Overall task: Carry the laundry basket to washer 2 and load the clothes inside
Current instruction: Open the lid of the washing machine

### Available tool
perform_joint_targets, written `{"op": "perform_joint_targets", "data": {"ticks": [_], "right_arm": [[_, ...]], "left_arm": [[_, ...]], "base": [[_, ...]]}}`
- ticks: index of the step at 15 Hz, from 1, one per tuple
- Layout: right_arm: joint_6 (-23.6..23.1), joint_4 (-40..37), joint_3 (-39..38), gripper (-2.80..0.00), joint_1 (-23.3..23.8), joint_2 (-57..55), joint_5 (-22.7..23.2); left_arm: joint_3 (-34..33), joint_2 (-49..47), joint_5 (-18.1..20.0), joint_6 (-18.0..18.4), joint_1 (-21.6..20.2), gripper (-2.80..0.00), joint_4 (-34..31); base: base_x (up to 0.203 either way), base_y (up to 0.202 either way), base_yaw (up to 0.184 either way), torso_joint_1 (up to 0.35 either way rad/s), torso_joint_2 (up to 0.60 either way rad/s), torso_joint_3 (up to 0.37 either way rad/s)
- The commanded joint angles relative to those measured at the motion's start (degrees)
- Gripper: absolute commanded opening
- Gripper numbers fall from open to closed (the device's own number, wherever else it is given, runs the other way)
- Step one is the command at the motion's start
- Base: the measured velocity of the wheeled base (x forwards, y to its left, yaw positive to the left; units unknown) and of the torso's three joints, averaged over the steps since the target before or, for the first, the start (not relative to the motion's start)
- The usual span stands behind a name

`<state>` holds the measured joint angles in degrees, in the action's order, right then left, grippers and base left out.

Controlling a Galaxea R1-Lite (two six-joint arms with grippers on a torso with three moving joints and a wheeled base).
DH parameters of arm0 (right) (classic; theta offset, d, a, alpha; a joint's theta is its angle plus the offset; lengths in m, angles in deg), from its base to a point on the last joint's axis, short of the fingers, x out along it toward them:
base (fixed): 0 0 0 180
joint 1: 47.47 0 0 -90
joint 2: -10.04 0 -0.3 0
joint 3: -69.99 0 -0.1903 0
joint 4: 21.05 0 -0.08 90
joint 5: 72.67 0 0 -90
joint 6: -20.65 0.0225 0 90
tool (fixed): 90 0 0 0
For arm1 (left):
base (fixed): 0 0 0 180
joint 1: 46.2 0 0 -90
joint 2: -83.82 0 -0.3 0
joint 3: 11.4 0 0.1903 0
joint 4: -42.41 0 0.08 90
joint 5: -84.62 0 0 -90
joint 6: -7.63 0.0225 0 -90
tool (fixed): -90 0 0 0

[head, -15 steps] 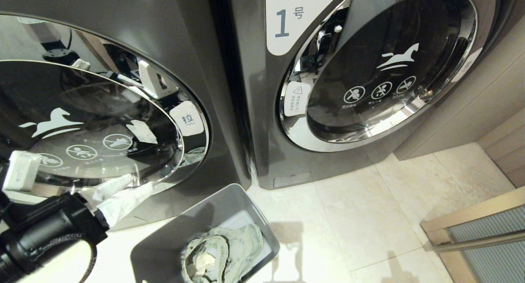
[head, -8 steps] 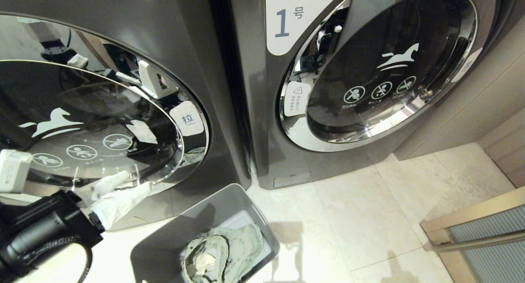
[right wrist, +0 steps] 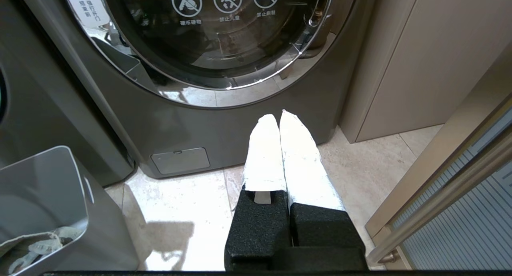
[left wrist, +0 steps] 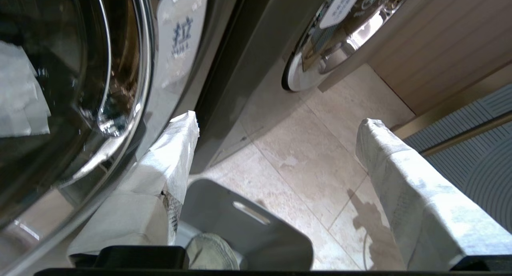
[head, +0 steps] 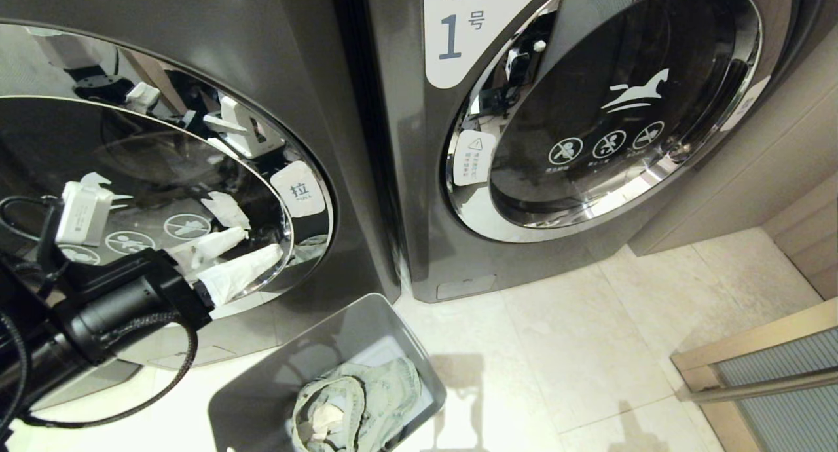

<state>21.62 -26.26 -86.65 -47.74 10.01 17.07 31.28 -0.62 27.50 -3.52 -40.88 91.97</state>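
On a pale tiled floor (head: 589,347) stand two dark washers. At washer 2's door (head: 131,177), the left tool (head: 236,262), spread wide, nears the white "拉" pull tab (head: 298,190), probably to open it. Below, the laundry basket (head: 262,386) holds the clothes (head: 353,399). Rightward, a label (head: 458,33) reads "Washer 1号". The right tool (right wrist: 280,128) is pressed together, parked.
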Motion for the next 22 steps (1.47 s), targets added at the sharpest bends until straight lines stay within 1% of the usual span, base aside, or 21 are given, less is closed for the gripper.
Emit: {"op": "perform_joint_targets", "data": {"ticks": [1,3,6,10,13,19,21,22], "right_arm": [[0.0,0.12,-2.29,-2.8,0.0,-0.06,0.0],[0.0,0.12,-2.29,-2.8,0.0,-0.06,0.0],[0.0,0.12,-2.29,-2.8,0.0,-0.06,0.0],[0.0,0.12,-2.29,-2.8,0.0,-0.06,0.0],[0.0,0.12,-2.29,-2.8,0.0,-0.06,0.0],[0.0,0.12,-2.29,-2.8,-0.06,-0.06,0.0],[0.0,0.12,-2.29,-2.8,0.0,-0.06,0.0],[0.0,0.12,-2.29,-2.8,0.0,-0.06,0.0]], "left_arm": [[-0.03,-2.64,0.17,-0.04,-0.16,0.0,0.87],[-2.09,-2.72,0.17,0.06,-0.93,0.0,1.15],[-2.84,-1.97,0.17,0.02,-0.89,0.0,1.16],[-2.7,-1.87,0.17,0.45,-0.66,0.0,1.16],[-2.37,-2.22,0.17,2.14,-0.66,0.0,1.25],[-1.56,-2.66,0.17,2.78,-0.57,0.0,1.25],[-1.75,-2.58,-0.31,3.14,-0.63,0.0,1.19],[-2.09,-2.46,-1.51,3.09,-0.58,0.0,1.16]], "base": [[0.0,0.0,0.0,0.0,0.0,0.0],[0.0,0.0,0.0,0.0,0.0,0.0],[0.0,0.0,0.0,0.0,0.0,0.0],[0.0,0.0,0.0,0.0,0.0,0.0],[0.0,0.0,0.0,0.0,0.0,0.0],[0.0,0.0,0.0,0.0,0.0,0.0],[0.0,0.0,0.0,0.0,0.0,0.0],[0.0,0.0,0.0,0.0,0.0,0.0]]}}
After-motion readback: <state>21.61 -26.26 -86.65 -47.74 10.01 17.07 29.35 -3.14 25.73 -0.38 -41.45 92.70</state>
